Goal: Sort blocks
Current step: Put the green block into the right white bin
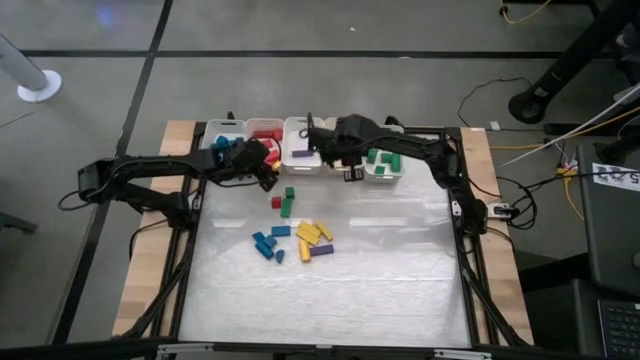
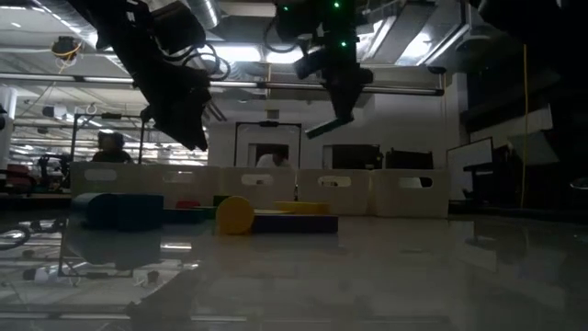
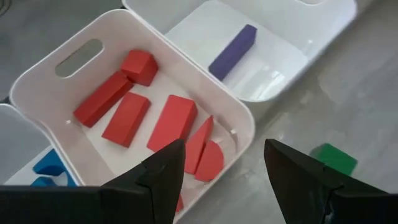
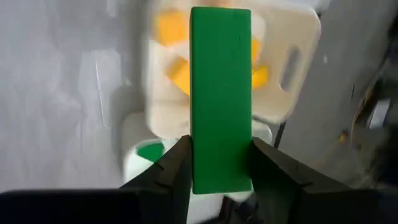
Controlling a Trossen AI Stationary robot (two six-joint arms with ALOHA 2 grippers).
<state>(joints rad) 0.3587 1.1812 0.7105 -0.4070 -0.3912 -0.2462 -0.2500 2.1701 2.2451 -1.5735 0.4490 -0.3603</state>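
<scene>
Green bar is pinched in the right gripper above the far bins; next, release over the green bin (left gripper gapes empty).

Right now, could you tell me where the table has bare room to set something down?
The near half of the grey tabletop, below the loose coloured blocks, lies bare, as does the strip right of them. It is crowded along the far edge: white plastic bins and both arms.
</scene>
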